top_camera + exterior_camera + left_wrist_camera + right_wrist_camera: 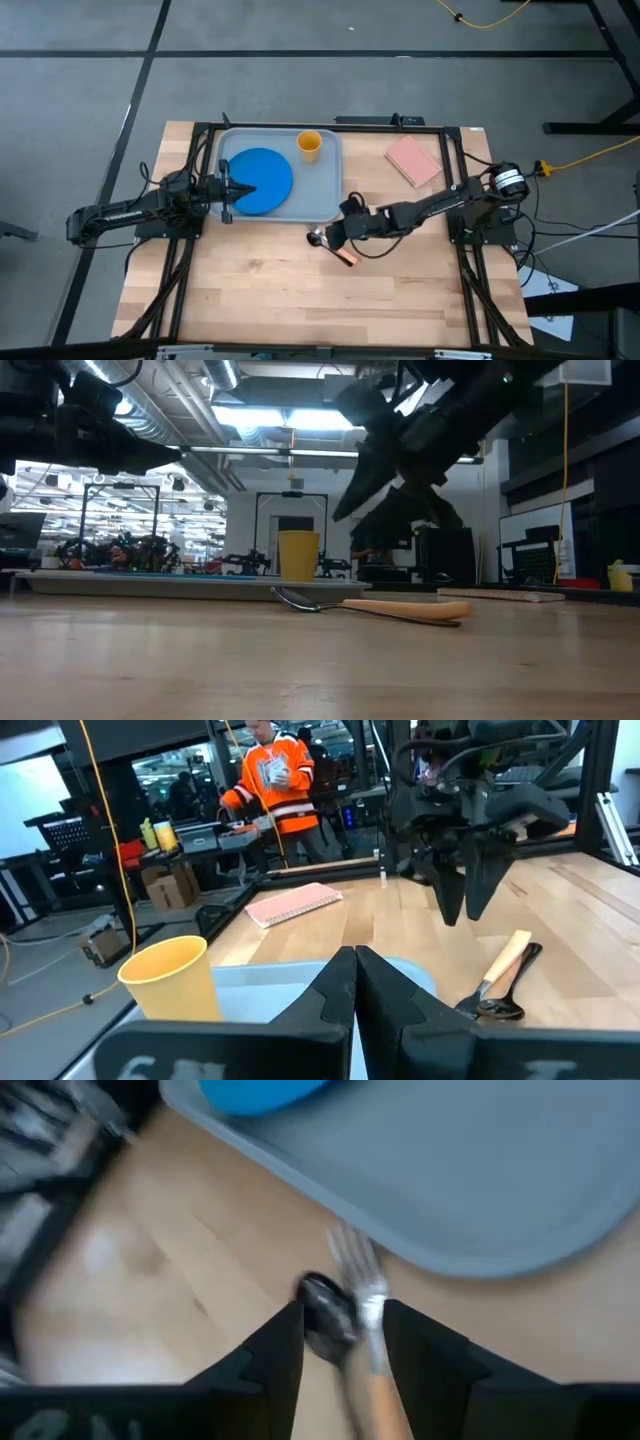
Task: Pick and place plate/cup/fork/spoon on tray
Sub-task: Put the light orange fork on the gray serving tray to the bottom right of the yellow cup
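The blue plate and the yellow-orange cup rest on the grey-blue tray. The fork, with silver tines and a tan handle, lies flat on the wood just off the tray's near right corner. The dark spoon's bowl lies beside its tines. My right gripper is open and hovers above the two, one finger on each side, clear of the table in the low view. My left gripper is shut, above the plate's left edge.
A pink square pad lies on the table to the right of the tray. Bare wood stretches toward the near edge. A person in an orange top stands in the room beyond the table.
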{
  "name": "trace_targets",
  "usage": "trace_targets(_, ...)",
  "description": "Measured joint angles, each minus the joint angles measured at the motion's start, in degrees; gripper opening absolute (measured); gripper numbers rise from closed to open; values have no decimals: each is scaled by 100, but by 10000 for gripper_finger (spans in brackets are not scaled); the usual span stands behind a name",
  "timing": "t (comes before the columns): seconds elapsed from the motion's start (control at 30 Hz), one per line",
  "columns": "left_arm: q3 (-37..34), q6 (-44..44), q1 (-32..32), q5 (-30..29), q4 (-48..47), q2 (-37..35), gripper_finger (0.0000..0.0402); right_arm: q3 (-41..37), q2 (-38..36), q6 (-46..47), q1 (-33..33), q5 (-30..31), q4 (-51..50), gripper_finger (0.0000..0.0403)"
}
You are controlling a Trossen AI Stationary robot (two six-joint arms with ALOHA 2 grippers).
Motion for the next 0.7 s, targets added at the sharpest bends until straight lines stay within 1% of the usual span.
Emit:
trace_targets(0.07, 0, -30, -1, 0, -1, -1, 0, -134, 0, 350, 0, -19, 418, 146)
trace_targets(0.13, 0, -32, -1, 1, -2, -2, 0, -200, 0, 507, -2, -30, 714, 146)
trace_targets(0.3, 0, -34, 1, 1, -2, -1, 0, -205, 3, 507, -6, 4, 1323, 146)
trace_targets(0.37, 0, -34, 1, 1, -3, -1, 0, -166, 4, 255, -41, -5, 1834, 146)
trace_targets(0.43, 0, -36, 1, 0, -2, -2, 0, 11, 3, -344, -60, -136, 2142, 146)
trace_targets(0.5, 0, -36, 1, 1, -2, 1, 0, 274, 2, -945, -61, -259, 2085, 146)
trace_targets(0.57, 0, -36, 1, 1, -2, -2, 0, 609, 2, -1592, -59, -400, 1785, 146)
trace_targets(0.63, 0, -38, 1, 2, -2, -2, 0, 1029, 2, -2136, -57, -487, 1056, 145)
trace_targets(0.7, 0, -38, 1, 2, -2, -2, 0, 1454, 0, -2434, -56, -459, -8, 145)
